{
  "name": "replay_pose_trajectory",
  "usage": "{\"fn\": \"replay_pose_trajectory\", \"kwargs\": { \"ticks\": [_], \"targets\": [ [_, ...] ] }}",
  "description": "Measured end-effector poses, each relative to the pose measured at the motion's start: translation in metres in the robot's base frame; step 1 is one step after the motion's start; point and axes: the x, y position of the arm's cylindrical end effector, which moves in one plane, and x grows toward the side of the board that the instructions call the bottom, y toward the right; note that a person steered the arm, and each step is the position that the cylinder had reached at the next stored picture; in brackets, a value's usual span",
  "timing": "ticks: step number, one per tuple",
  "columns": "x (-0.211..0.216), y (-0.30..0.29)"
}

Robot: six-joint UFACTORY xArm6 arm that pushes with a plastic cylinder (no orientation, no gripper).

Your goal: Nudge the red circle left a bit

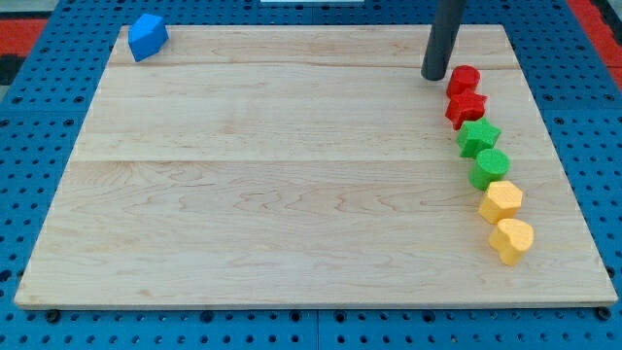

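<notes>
My tip (433, 77) rests on the wooden counter (292, 175), just left of the red circle (464, 79), near the counter's top right. There is no pincer, only the rod. Below the red circle run a red star (466, 106), green star (478, 136), green circle (491, 167), yellow hexagon (501, 200) and yellow heart (512, 239). A blue block (148, 37) sits far left of it.

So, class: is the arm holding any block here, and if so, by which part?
Nothing is held. The arm ends in a bare rod; my tip rests on the board just to the view's left of the red circle, close beside it.
</notes>
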Motion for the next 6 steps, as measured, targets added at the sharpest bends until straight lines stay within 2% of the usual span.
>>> {"fn": "replay_pose_trajectory", "kwargs": {
  "ticks": [1, 2, 4, 6],
  "targets": [
    [-0.021, 0.041],
    [-0.019, 0.088],
    [0.033, 0.092],
    [0.031, 0.071]
  ]
}}
